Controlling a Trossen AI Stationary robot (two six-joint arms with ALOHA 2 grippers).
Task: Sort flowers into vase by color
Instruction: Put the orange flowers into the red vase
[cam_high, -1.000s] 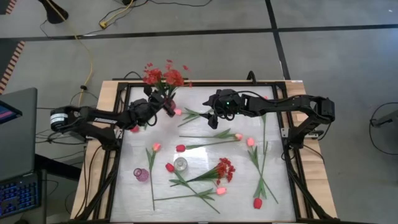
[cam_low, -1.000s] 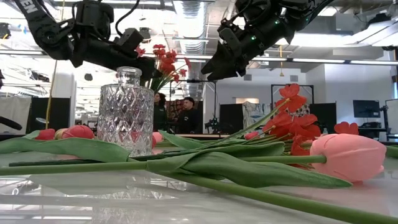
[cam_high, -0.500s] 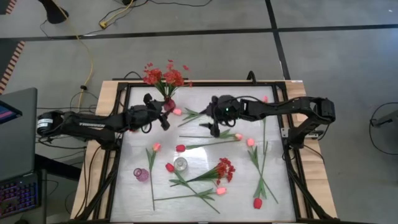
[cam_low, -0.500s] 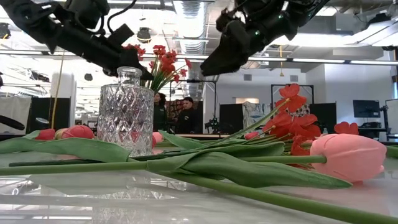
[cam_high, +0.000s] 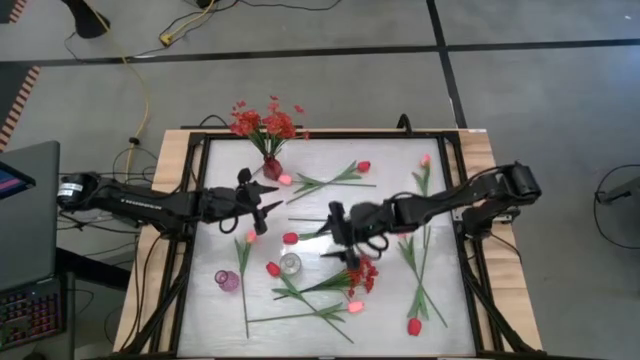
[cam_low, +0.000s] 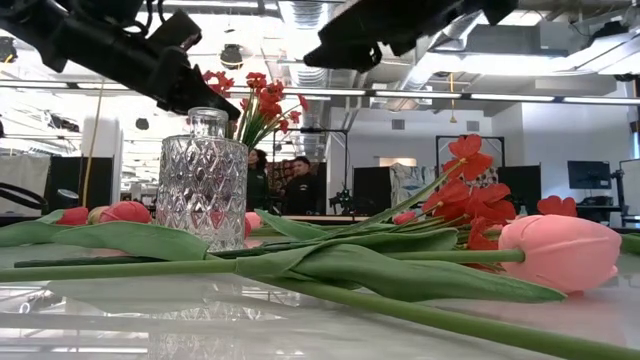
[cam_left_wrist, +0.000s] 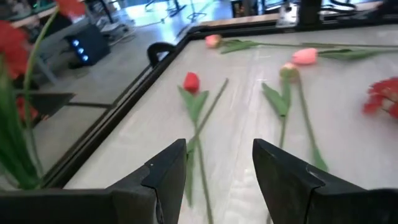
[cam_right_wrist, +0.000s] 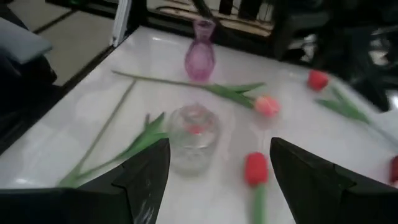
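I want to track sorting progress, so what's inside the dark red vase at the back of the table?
The dark red vase holds a bushy spray of red blossoms. Their stem ends are hidden inside it.

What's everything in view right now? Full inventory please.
table: one, white top, dark frame
small vase: one, dark red, far edge, holds a spray
spray in vase: one, red blossoms
clear glass vase: one, mid table, empty
purple vase: one, near left side, empty
loose spray: one, red, lying beside the clear vase
red tulips: at least four, lying scattered
pink tulips: at least four, lying scattered
laptop: one, dark, left of the table
people: two, far in the room behind
left gripper: open, empty, above the table's left half
right gripper: open, empty, above the centre
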